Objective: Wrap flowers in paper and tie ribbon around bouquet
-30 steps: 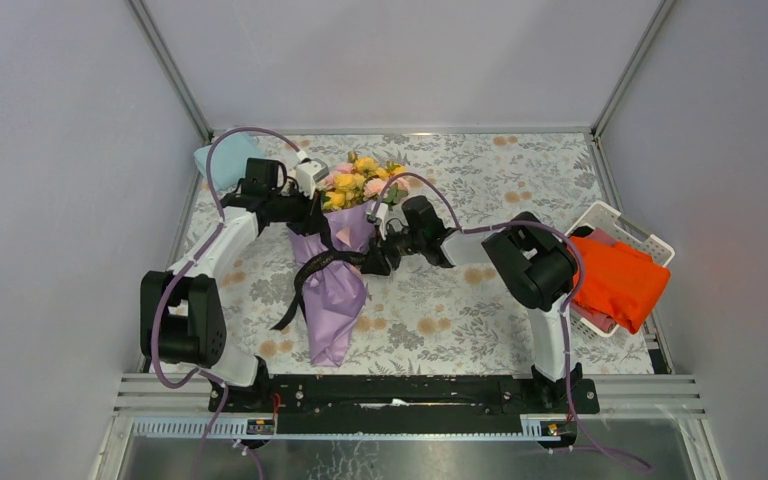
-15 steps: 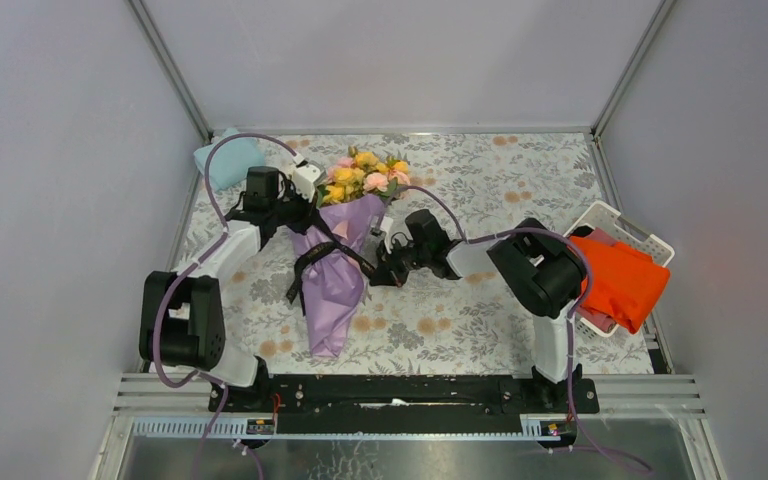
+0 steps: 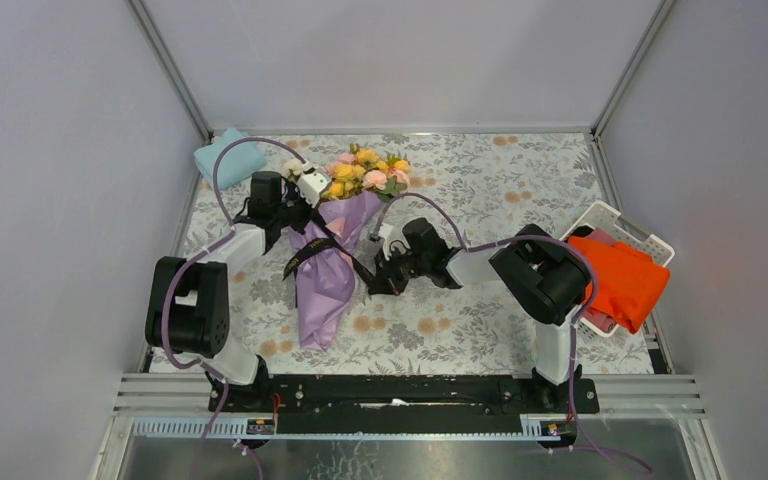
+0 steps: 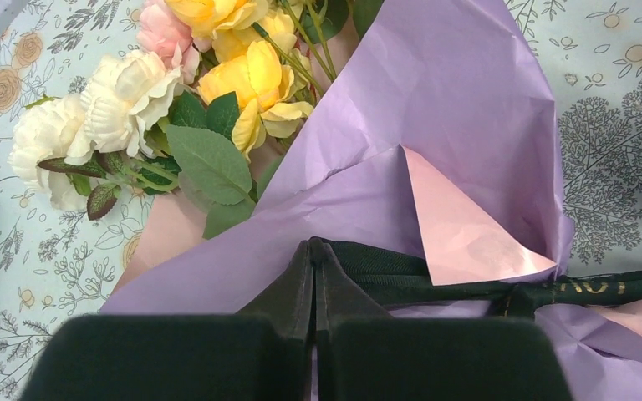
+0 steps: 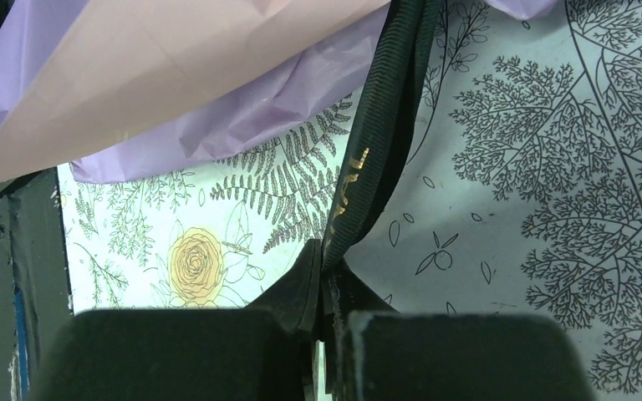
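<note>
The bouquet lies on the flowered table: yellow, pink and white flowers (image 3: 365, 172) stand out of a lilac paper (image 3: 323, 285) cone. A black ribbon (image 3: 312, 251) crosses the cone's middle. My left gripper (image 3: 298, 222) sits at the cone's upper left, shut on one ribbon end (image 4: 435, 280), with the flowers (image 4: 217, 75) and paper (image 4: 435, 109) just beyond its tips (image 4: 313, 251). My right gripper (image 3: 373, 285) is to the right of the cone, low over the table. It is shut (image 5: 326, 267) on the other ribbon end (image 5: 380, 117), which runs taut up toward the paper (image 5: 167, 75).
A folded light blue cloth (image 3: 228, 156) lies at the back left corner. A white basket (image 3: 608, 213) holding an orange cloth (image 3: 620, 280) stands at the right edge. Purple cables loop over both arms.
Both grippers have closed on the ribbon ends. The right gripper has drawn toward the near side and the left has pulled back left, tightening the ribbon; the bouquet shifted slightly left.
</note>
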`<state>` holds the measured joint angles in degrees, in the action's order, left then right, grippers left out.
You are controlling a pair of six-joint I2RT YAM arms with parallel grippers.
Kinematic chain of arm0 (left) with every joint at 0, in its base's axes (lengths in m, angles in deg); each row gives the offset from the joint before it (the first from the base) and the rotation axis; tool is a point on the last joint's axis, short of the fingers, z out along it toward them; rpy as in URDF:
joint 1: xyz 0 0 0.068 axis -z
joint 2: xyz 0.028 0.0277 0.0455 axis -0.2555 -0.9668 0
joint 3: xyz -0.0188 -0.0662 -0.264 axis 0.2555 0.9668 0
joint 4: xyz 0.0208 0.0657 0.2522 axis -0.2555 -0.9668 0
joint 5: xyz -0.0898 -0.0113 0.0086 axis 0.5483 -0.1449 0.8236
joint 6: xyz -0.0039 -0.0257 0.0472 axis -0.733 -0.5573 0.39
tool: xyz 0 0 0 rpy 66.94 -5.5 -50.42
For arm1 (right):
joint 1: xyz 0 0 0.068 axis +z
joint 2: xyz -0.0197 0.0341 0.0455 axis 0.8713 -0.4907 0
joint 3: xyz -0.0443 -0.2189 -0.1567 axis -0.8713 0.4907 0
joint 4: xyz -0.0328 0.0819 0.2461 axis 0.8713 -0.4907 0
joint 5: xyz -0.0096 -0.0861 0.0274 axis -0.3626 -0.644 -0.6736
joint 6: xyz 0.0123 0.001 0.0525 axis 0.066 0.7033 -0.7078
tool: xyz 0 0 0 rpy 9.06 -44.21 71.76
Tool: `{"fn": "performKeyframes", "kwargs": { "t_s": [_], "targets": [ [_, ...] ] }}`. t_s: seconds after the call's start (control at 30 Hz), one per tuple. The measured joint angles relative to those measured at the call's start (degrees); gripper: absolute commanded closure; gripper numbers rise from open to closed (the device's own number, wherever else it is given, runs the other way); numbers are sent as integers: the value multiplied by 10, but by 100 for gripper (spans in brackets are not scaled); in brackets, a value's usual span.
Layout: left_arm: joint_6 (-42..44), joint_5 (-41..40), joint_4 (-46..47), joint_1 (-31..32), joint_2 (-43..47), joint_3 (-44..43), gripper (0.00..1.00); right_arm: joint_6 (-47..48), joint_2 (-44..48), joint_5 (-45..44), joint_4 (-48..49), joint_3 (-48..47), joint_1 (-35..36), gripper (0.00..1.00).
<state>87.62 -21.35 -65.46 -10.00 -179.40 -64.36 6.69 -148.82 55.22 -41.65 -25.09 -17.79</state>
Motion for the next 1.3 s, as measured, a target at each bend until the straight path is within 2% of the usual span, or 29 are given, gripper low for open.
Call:
{"fn": "performKeyframes", "kwargs": {
  "t_s": [0.37, 0.4, 0.43, 0.47, 0.5, 0.53, 0.57, 0.6, 0.63, 0.7, 0.8, 0.83, 0.93, 1.0, 1.07, 1.13, 1.3],
  "targets": [
    [17, 7, 2, -3, -4, 0, 100, 1, 8, -12, -9, 8, 3, 100],
    [17, 8, 2, -3, -4, 0, 100, 1, 8, -14, -9, 8, 3, 90],
    [17, 9, 2, -4, -4, 0, 100, 1, 9, -15, -10, 8, 3, 70],
    [18, 11, 0, -4, -3, 0, 100, 0, 10, -16, -12, 8, 3, 55],
    [21, 11, -2, -4, 0, 0, 100, -5, 12, -13, -15, 8, 3, 44],
    [25, 10, -4, -4, 7, 0, 69, -9, 20, -7, -24, 7, 4, 31],
    [29, 12, -13, -4, 19, 0, 48, -7, 30, -6, -38, 7, 4, 17],
    [34, 13, -23, -3, 32, 0, 37, -6, 40, -7, -55, 5, 5, 5],
    [33, 17, -40, -2, 52, 0, 30, -4, 49, -5, -71, 2, 5, 1],
    [28, 30, -75, 3, 90, -2, 24, 6, 68, -16, -107, -8, -1, 0],
    [-2, 35, -125, 10, 146, -16, 22, 10, 91, -15, -145, -23, -30, 0],
    [-24, 30, -137, 11, 162, -23, 24, 5, 99, -14, -146, -27, -44, 0],
    [-106, -10, -147, -9, 191, -35, 57, -40, 111, -25, -119, -43, -83, 2],
    [-176, -58, -145, -45, 197, -35, 66, -89, 99, -42, -92, -63, -96, 9],
    [-235, -110, -143, -79, 194, -25, 65, -165, 61, -54, -43, -101, -99, 16],
    [-278, -150, -148, -100, 187, -3, 59, -242, 13, -66, 10, -136, -96, 18],
    [-369, -165, -164, -101, 167, 63, 55, -360, -73, -116, 54, -180, -86, 18]
  ]
}}
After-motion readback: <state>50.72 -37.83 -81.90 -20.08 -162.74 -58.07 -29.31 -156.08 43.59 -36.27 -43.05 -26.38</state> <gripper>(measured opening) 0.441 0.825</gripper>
